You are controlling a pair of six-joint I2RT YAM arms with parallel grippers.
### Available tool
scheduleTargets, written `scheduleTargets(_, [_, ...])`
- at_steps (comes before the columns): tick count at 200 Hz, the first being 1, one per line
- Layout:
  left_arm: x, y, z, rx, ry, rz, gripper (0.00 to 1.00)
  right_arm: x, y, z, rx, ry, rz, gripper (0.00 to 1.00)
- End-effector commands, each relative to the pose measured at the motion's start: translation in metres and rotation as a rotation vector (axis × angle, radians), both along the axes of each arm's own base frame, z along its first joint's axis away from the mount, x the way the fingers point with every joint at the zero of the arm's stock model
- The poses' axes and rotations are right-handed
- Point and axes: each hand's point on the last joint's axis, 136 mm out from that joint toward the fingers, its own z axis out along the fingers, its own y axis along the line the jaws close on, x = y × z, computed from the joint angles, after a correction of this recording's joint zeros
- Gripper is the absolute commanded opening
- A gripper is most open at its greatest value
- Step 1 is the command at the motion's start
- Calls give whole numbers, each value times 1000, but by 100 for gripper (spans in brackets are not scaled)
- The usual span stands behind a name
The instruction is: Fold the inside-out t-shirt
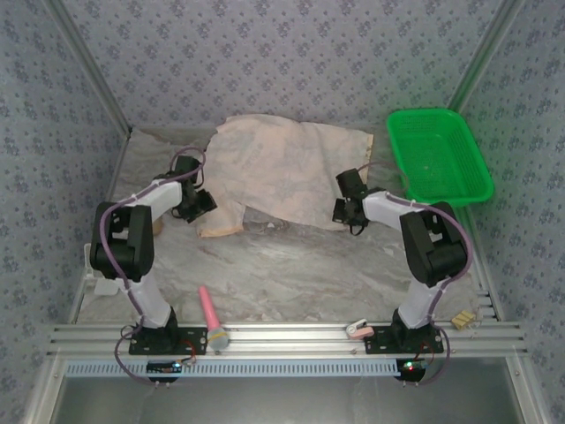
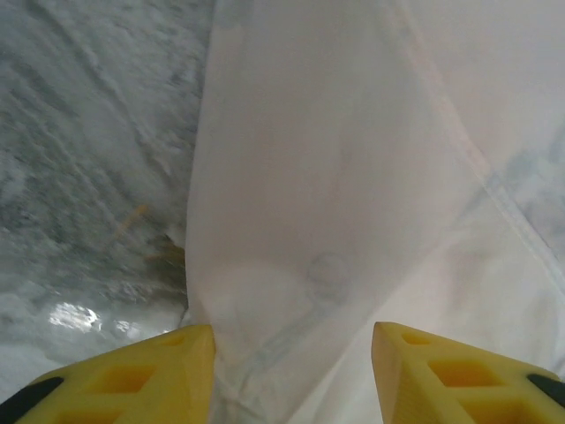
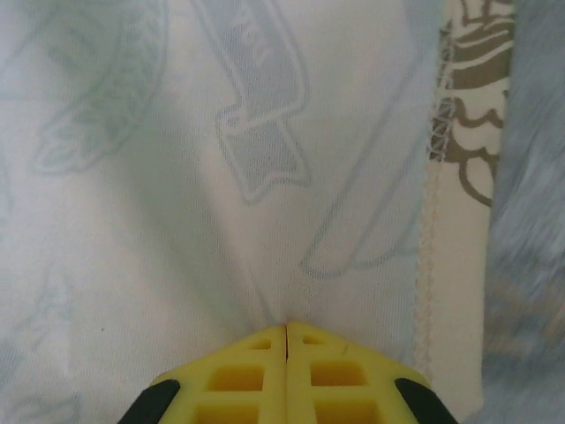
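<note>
The inside-out t-shirt (image 1: 287,168) lies spread at the back middle of the table, pale reverse side up, with faint motifs showing through. My left gripper (image 1: 196,205) is at the shirt's near-left corner. In the left wrist view its yellow fingers (image 2: 168,371) stand apart, open, with a fold of the pale cloth (image 2: 318,221) running between them. My right gripper (image 1: 346,208) sits at the shirt's near-right edge. In the right wrist view that gripper (image 3: 287,325) is shut, its fingertips pressed together on the cloth (image 3: 221,221), and creases fan out from them. A stitched hem (image 3: 433,221) runs to the right.
A green plastic basket (image 1: 439,155) stands at the back right, close to the right arm. A pink-handled tool (image 1: 212,316) and a small pink-and-white object (image 1: 357,329) lie by the near rail. Patterned walls close in the table on three sides.
</note>
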Motion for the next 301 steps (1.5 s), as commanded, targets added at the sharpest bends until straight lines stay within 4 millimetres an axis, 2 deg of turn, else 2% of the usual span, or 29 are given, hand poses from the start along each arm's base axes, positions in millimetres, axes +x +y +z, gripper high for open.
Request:
scheduleTargets(1, [7, 17, 0, 22, 21, 44, 48, -90, 27, -29, 31, 268, 49, 2])
scheduleTargets(14, [9, 21, -1, 25, 31, 35, 48, -116, 58, -26, 74, 306, 116, 2])
scheduleTargets(33, [16, 26, -1, 29, 45, 27, 47, -147, 123, -13, 183, 333, 267, 5])
scheduleTargets(38, [18, 27, 0, 37, 48, 25, 47, -154, 146, -7, 227, 328, 328, 6])
scheduleTargets(40, [18, 29, 0, 44, 51, 25, 47, -154, 149, -6, 233, 328, 335, 6])
scheduleTargets(43, [19, 30, -1, 52, 56, 22, 47, -157, 164, 1, 250, 315, 386, 7])
scheduleTargets(59, [24, 36, 3, 87, 62, 13, 47, -162, 202, 26, 248, 256, 570, 12])
scheduleTargets(65, [26, 38, 5, 93, 65, 10, 47, -162, 212, 36, 239, 221, 658, 14])
scheduleTargets(73, [31, 39, 7, 93, 60, 5, 47, -157, 215, 47, 227, 186, 701, 16])
scheduleTargets(82, [29, 39, 7, 92, 85, -9, 48, -144, 209, 57, 223, 146, 699, 21])
scheduleTargets(91, [31, 38, 8, 89, 96, -15, 48, -120, 195, 68, 235, 99, 658, 31])
scheduleTargets(95, [31, 38, 8, 91, 100, -18, 48, -113, 190, 71, 241, 87, 644, 32])
scheduleTargets(113, [29, 39, 10, 103, 108, -22, 50, -57, 153, 84, 239, -18, 553, 38])
scheduleTargets(129, [24, 44, 12, 131, 116, -22, 50, -6, 103, 74, 123, -93, 424, 39])
scheduleTargets(137, [22, 45, 12, 134, 118, -22, 50, 10, 85, 66, 85, -106, 376, 39])
scheduleTargets(139, [22, 44, 13, 133, 119, -23, 50, 22, 82, 72, 81, -132, 358, 39])
scheduleTargets(145, [19, 44, 12, 129, 125, -25, 50, 37, 68, 70, 62, -143, 315, 39])
scheduleTargets(160, [11, 44, 10, 126, 139, -27, 50, 59, 36, 53, 31, -133, 209, 38])
scheduleTargets(172, [7, 46, 7, 136, 145, -24, 49, 64, 19, 37, 46, -97, 142, 36])
scheduleTargets(187, [5, 47, 4, 140, 152, -26, 49, 58, 8, 16, 70, -43, 86, 30])
scheduleTargets(191, [6, 47, 3, 140, 153, -29, 50, 57, 7, 14, 73, -36, 74, 25])
scheduleTargets(200, [8, 47, 1, 141, 158, -34, 50, 35, -1, -5, 64, 30, 50, 12])
scheduleTargets(212, [12, 46, -1, 138, 162, -43, 50, 9, -6, -18, 54, 92, 8, 7])
scheduleTargets(226, [19, 46, -2, 142, 155, -50, 50, -23, -4, -24, 41, 140, -4, 3])
scheduleTargets(242, [25, 50, -3, 168, 164, -55, 50, -62, 5, -23, 5, 176, 5, 0])
scheduleTargets(258, [37, 52, -5, 177, 163, -60, 49, -100, 32, -19, 54, 209, 42, 0])
scheduleTargets(276, [48, 54, -9, 197, 166, -67, 49, -133, 85, -5, 168, 233, 189, 1])
scheduleTargets(288, [58, 59, -7, 228, 167, -69, 49, -139, 121, 14, 272, 206, 300, 3])
scheduleTargets(301, [68, 61, -5, 248, 162, -81, 50, -125, 135, 40, 282, 121, 366, 6])
